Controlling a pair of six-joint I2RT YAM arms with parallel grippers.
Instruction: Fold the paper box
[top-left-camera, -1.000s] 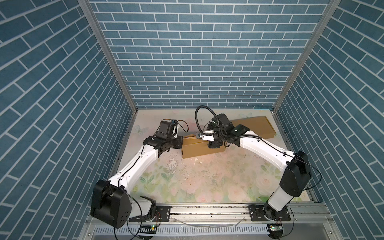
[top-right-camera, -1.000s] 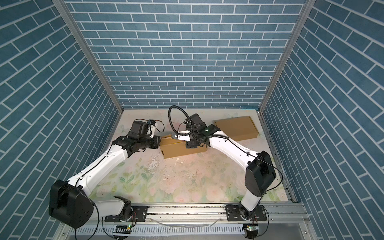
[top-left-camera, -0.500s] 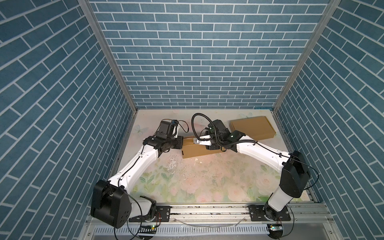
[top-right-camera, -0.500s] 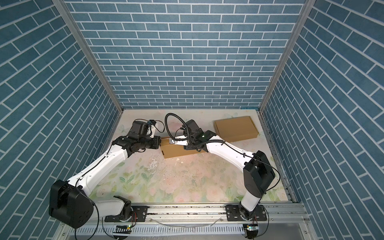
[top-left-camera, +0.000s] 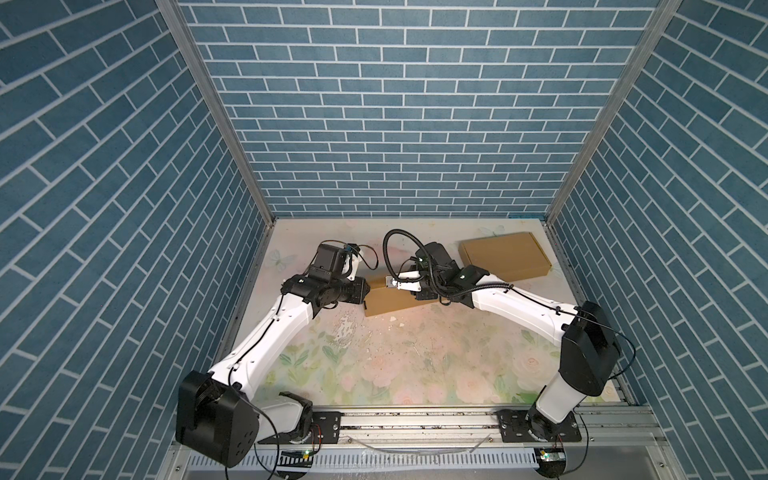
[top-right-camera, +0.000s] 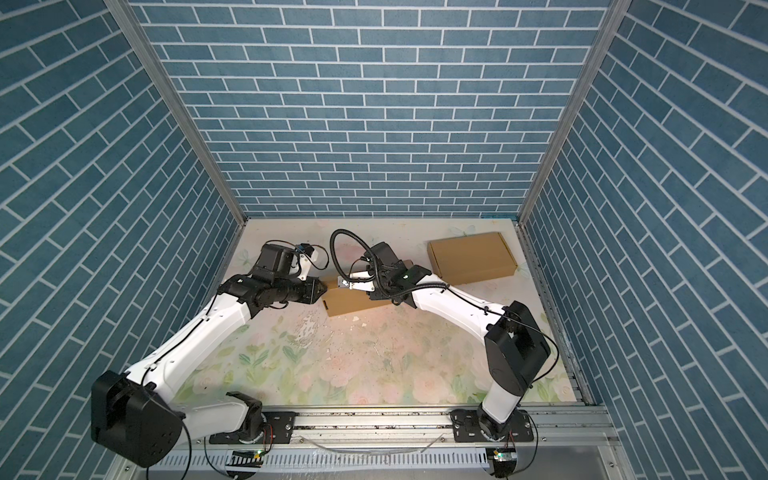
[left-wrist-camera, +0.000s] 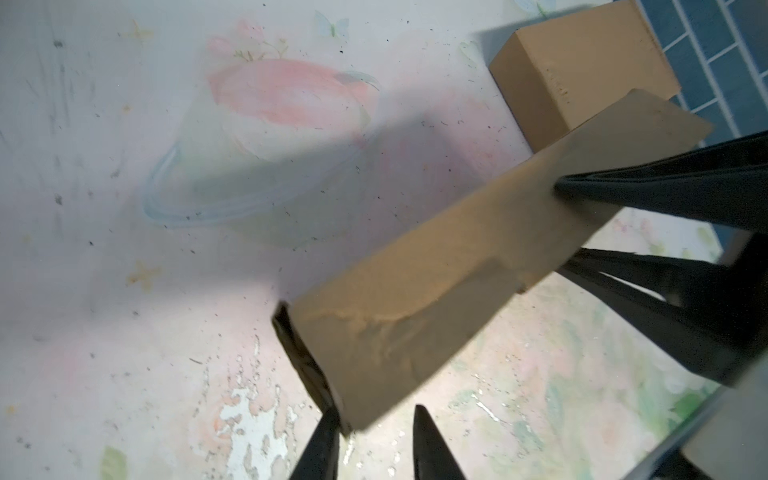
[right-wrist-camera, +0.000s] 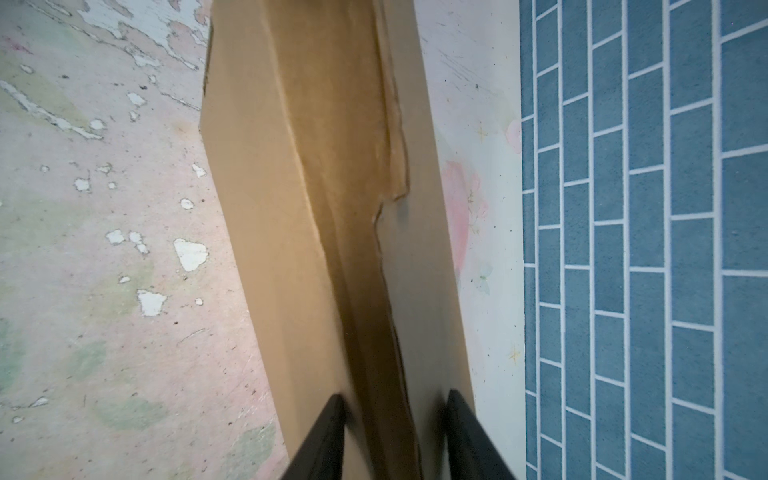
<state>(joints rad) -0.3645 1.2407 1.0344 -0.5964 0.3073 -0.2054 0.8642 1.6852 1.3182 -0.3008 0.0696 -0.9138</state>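
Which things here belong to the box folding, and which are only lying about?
In the job:
- paper box, in the middle
- left end effector, at its end
- right end effector, astride its wall

Lying about:
- second box, closed, back right
- small white scrap

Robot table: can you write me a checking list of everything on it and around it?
Surface: floral mat, worn and flaking.
Job's things: paper box mid-table, partly folded; second box at back right, looks closed.
Clutter: small white scraps near the paper box.
Claws: left claw open at the paper box's corner; right claw straddles its folded edge, grip unclear.
Cables: black hose loops above the right arm.
Surroundings: blue brick walls; metal rail in front.
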